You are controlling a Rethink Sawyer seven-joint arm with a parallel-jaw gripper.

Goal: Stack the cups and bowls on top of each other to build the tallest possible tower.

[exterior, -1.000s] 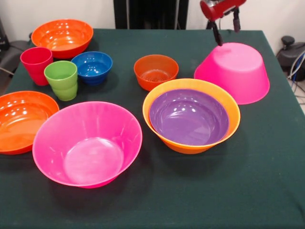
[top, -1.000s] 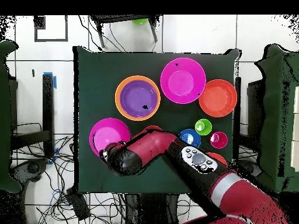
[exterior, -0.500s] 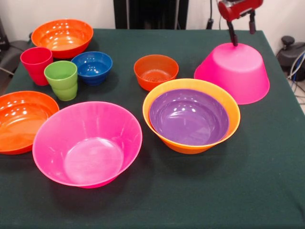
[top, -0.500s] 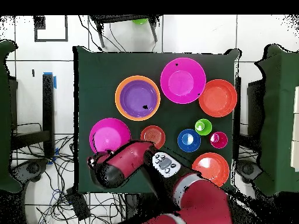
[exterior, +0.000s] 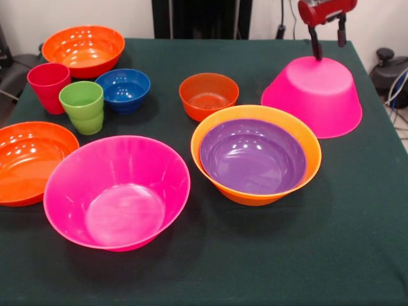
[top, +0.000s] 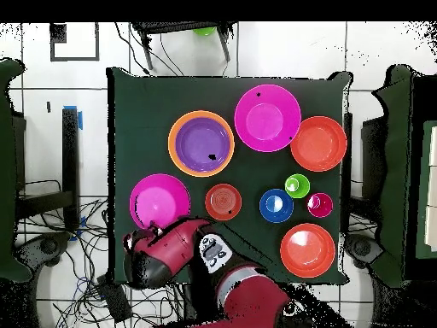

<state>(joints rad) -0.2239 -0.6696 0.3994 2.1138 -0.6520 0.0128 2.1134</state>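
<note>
An upturned hot pink bowl point(exterior: 312, 95) stands rim down at the table's right; it also shows in the overhead view point(top: 160, 201). My gripper point(exterior: 329, 42) hangs open and empty just above the bowl's far edge, with one fingertip point(exterior: 317, 52) close to its base. A purple bowl point(exterior: 252, 156) sits nested in the large orange bowl point(exterior: 255, 196). The second hot pink bowl point(exterior: 118, 191) stands upright at the front left. The red cup point(exterior: 48, 86) and the lime green cup point(exterior: 83, 105) stand together at the left.
A small blue bowl point(exterior: 123, 89) and a small red-orange bowl point(exterior: 208, 95) stand mid-table. One shallow red-orange bowl point(exterior: 29, 159) lies at the left edge, another point(exterior: 83, 48) at the far left corner. My arm point(top: 166, 256) reaches over the table edge by the upturned bowl.
My gripper has moved to the right and slightly down, drawing back toward the robot's base, off the upturned pink bowl's far side. The bowl has shifted slightly to the right.
</note>
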